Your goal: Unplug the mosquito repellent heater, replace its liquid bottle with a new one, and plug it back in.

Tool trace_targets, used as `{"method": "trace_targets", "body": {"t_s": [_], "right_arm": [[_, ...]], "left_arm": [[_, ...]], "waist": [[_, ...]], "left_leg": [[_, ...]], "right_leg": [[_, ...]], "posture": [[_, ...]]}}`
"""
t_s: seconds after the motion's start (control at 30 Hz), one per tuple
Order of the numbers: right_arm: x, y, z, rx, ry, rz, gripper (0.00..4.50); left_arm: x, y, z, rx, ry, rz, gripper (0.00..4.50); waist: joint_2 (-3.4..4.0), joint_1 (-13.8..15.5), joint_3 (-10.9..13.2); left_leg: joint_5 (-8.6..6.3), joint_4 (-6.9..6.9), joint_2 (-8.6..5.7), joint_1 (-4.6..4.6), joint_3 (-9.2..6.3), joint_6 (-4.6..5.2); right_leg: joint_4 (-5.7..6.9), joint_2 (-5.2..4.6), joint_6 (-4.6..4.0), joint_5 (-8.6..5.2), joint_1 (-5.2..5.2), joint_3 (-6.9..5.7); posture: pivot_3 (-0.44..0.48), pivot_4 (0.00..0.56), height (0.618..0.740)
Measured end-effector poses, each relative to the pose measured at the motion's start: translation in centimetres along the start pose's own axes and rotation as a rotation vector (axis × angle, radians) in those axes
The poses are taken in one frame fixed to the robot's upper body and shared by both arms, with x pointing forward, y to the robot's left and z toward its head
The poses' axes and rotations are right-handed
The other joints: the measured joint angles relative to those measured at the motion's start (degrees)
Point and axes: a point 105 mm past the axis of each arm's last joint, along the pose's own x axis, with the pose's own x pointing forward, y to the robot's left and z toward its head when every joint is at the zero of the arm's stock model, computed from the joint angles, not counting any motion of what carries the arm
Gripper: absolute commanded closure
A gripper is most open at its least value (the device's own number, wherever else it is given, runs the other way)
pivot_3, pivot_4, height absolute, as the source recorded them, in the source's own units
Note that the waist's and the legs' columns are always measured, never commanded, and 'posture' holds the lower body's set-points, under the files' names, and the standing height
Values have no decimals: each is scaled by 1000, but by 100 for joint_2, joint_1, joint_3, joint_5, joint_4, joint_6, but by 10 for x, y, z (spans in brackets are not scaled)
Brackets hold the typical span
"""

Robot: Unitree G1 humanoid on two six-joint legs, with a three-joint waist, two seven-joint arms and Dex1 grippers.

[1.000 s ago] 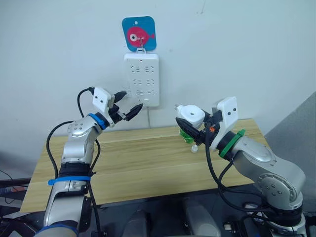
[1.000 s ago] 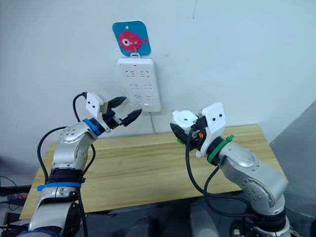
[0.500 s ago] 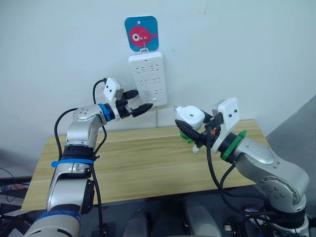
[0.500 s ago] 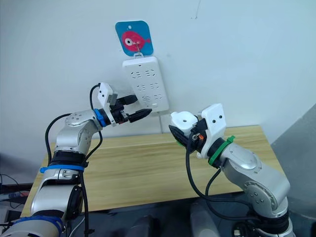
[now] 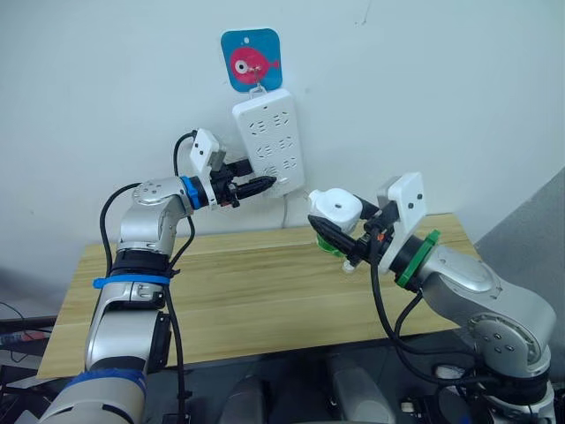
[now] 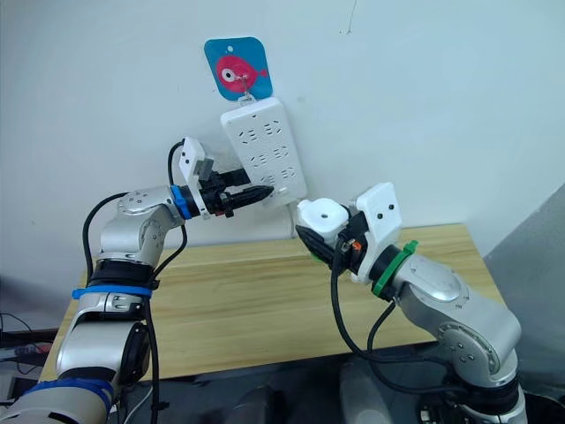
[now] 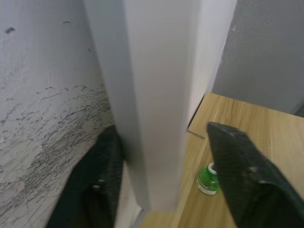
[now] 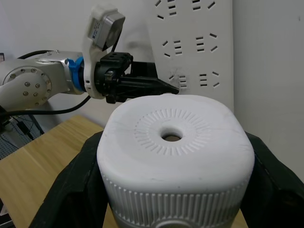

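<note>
No legible txt (fish pic only).

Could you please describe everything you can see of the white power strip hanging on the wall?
The long white plastic power strip hangs on the pale wall from a hook on a blue square plaque with a pink fish. It bears rows of slotted sockets, none with a plug in it, and a white cord runs down from its lower end. It hangs tilted, its lower end swung toward the robot's right. The left gripper has its black fingers on either side of the strip's lower edge, one between strip and wall.
</note>
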Motion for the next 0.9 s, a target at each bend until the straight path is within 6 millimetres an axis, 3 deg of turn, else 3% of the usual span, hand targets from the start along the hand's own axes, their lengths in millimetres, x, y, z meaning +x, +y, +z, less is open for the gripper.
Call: {"method": "trace_targets", "body": {"t_s": [0.07, 0.47, 0.67, 0.9], "right_arm": [[5, 0, 3, 3, -5, -4, 1458], [55, -14, 4, -2, 92, -124, 1458], [68, -22, -9, 14, 138, -175, 1458], [76, -19, -4, 7, 78, -188, 1458]], "left_arm": [[1, -1, 1, -1, -5, -2, 3215], [3, -3, 3, -5, -2, -9, 3214], [3, -5, 5, -2, -8, -11, 3214], [2, -6, 4, -2, -15, -2, 3214]], "waist": [[0, 0, 0], [-3, 2, -3], [-8, 0, -13], [-8, -5, -14]], "left_leg": [[0, 0, 0, 0, -1, 0], [0, 1, -5, -13, -8, -1], [2, 18, -9, -84, -9, -4], [2, 16, -9, -84, -9, -3]], "right_leg": [[0, -2, 0, 0, 0, 0], [9, -34, -3, 2, -13, -7], [31, -46, -8, 7, -89, -10], [30, -47, -8, 7, -90, -13]], "posture": [[-198, 135, 733], [-197, 131, 733], [-185, 130, 733], [-179, 131, 733]]}}
